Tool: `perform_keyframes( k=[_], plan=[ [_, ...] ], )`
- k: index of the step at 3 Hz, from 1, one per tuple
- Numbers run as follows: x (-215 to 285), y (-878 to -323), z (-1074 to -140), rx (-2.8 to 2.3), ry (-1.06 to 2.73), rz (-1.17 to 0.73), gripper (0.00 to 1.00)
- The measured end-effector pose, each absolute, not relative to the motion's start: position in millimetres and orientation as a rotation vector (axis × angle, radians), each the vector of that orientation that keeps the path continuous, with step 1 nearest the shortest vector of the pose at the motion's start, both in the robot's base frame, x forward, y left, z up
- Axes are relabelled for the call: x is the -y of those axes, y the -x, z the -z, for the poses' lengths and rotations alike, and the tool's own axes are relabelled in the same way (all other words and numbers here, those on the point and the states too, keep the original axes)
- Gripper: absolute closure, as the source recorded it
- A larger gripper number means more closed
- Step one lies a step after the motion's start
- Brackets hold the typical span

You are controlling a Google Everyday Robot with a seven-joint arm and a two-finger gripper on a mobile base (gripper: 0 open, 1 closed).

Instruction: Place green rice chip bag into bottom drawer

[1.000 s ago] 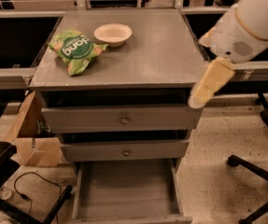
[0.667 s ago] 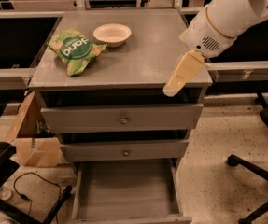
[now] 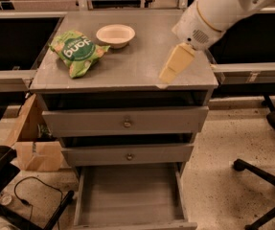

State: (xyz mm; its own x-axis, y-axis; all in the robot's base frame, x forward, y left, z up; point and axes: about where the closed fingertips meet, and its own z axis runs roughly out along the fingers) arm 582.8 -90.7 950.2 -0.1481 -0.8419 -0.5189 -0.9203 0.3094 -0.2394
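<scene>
Lightness is to be expected of the green rice chip bag (image 3: 77,51): it is judged to be mostly air and thin crisps, so little force is needed to lift it, though the contents would be crushed by a hard squeeze. The film looks crinkly and rather slick, and it is likely to give and slide under pressure (a puffed pouch tends to squirt out of a pinch). A hold is best taken across a crimped end seam or a flat edge, where something firm can be pinched; the bulging middle is better avoided.

The bag is seen as a light-green pouch with a dark green round logo, white lettering and tan chip pictures at its near end. It lies flat and slightly askew on the grey desk (image 3: 142,61), at about 10 o'clock on the top. A white bowl (image 3: 115,34) sits just beside it at its 2 o'clock.

The claw (image 3: 168,74) is held over the desk's 4 o'clock corner, well apart from the bag, with nothing in it; it is wide open. The bottom drawer (image 3: 130,195) is pulled out at 6 o'clock below, its plain grey inside on show.
</scene>
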Motion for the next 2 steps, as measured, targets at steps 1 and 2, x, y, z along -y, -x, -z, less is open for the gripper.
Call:
perform_keyframes(
  k=[1,2],
  plan=[
    [55.9,-625.6,-957.5,-1.977,1.571,-0.178,0.00],
    [-3.8,-670.2,-962.5,-1.980,1.610,-0.193,0.00]
  ],
)
